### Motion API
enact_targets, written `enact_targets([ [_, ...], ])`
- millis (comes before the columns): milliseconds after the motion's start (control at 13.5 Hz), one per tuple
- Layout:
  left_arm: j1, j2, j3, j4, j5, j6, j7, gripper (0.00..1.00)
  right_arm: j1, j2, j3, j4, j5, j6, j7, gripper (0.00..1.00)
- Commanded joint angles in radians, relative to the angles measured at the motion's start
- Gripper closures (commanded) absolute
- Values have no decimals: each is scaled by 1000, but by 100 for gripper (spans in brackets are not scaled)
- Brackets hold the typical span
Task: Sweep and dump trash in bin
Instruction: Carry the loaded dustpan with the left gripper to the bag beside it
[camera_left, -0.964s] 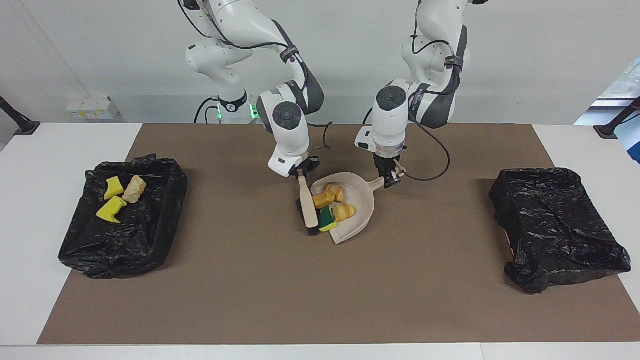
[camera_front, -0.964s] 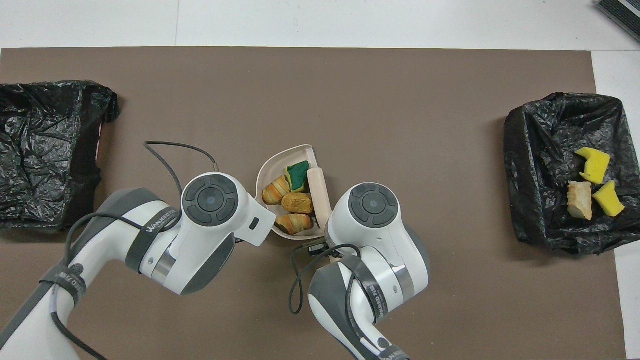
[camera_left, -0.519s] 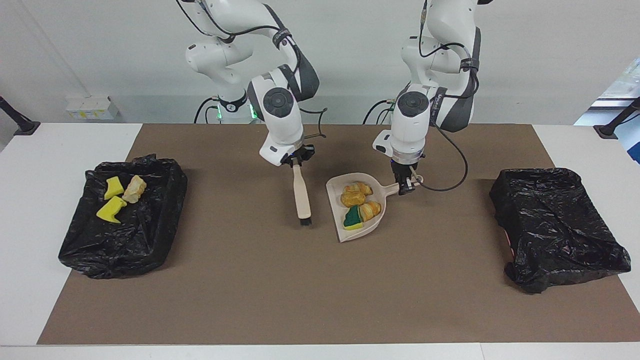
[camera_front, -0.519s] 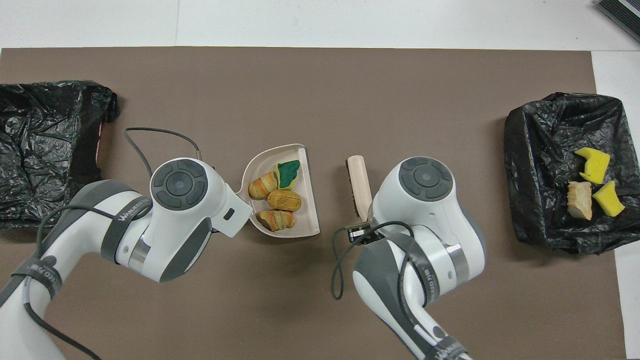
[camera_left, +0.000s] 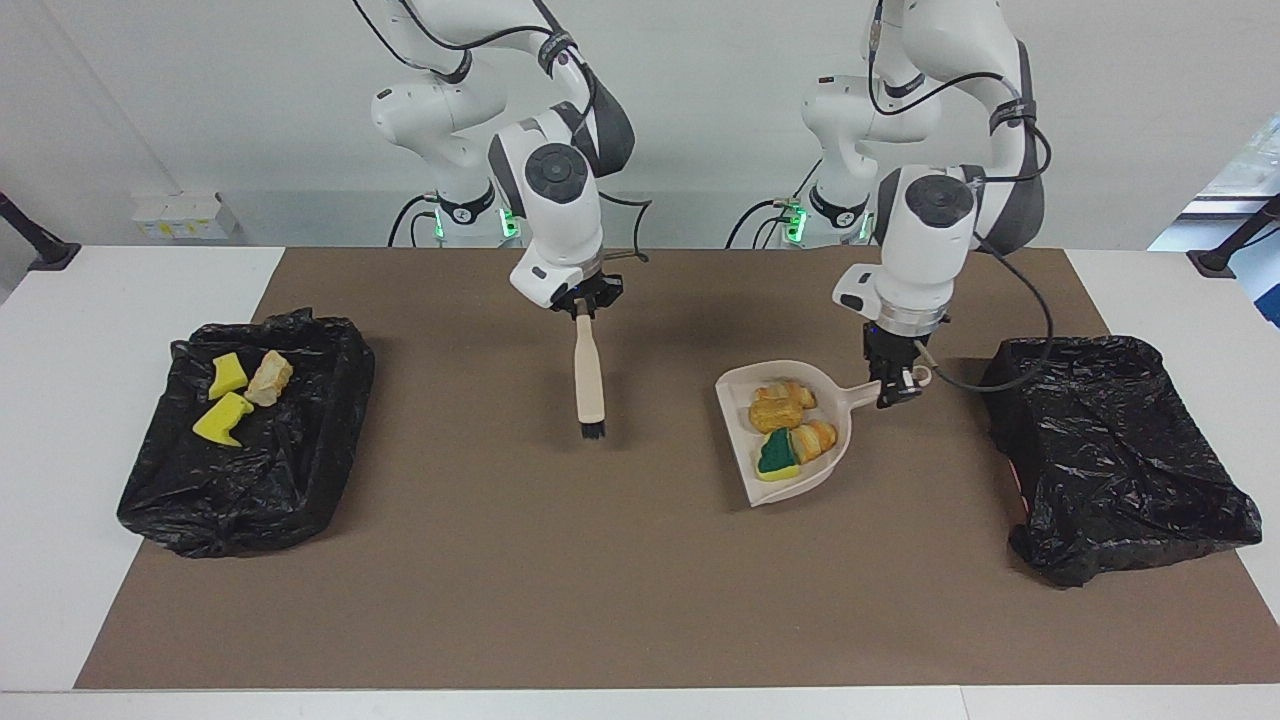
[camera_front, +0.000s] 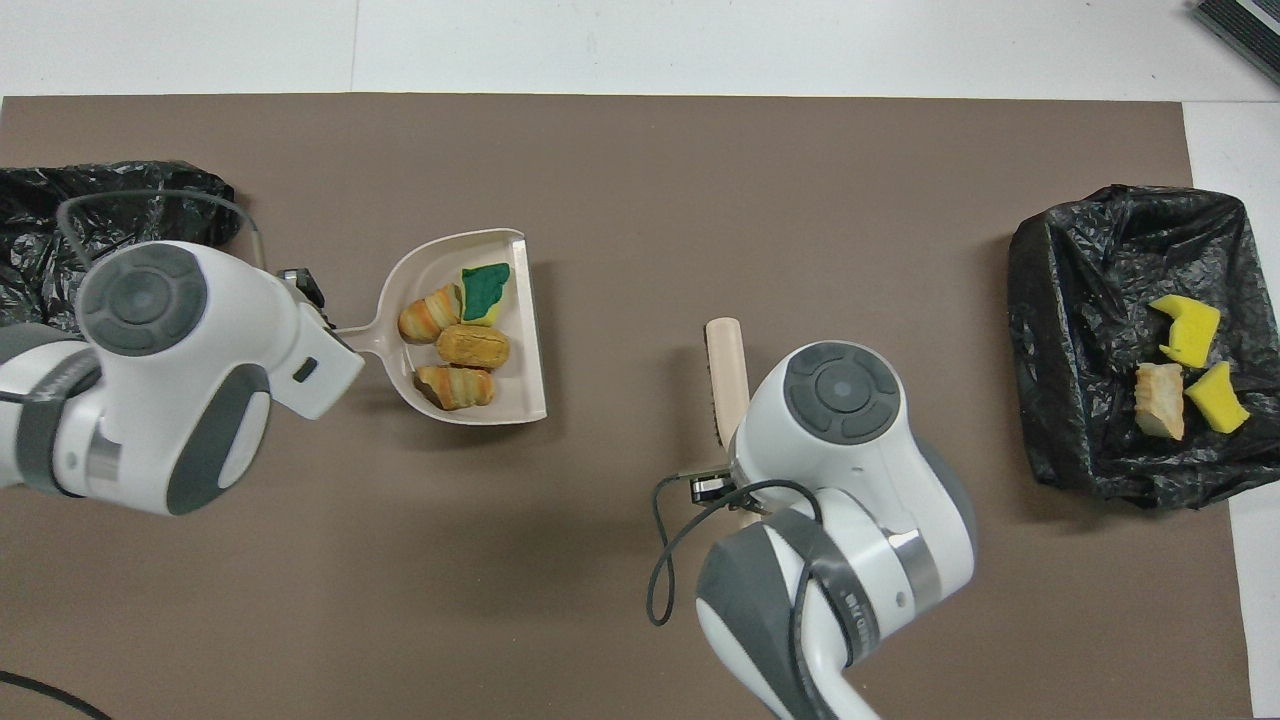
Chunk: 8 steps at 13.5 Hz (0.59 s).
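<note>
Left end effector (camera_left: 896, 388) clamped on dustpan (camera_left: 795, 435) of scraps (camera_left: 787, 428), center-right of frame; right end effector (camera_left: 585, 305) gripping brush (camera_left: 588, 378), center.

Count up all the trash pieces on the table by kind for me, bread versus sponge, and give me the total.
Bread lumps: 4, three in the dustpan at and, one in the bin bag at.
Sponge pieces: 3, one green-topped in the dustpan, two yellow in the bin bag.
Total: 7.
</note>
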Motion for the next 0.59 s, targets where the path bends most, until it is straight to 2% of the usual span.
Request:
enact_targets([
  [0, 122, -18, -10, 66, -4, -27, 181, 100, 124, -27, 5, -91, -23, 104, 164, 100],
  [222, 282, -14, -5, 122, -100, -40, 423, 100, 254, -10, 5, -95, -7, 123, 280, 100],
  [519, 451, 67, -4, 294, -108, -131, 479, 100, 348, 17, 5, -108, 17, 174, 342, 100],
])
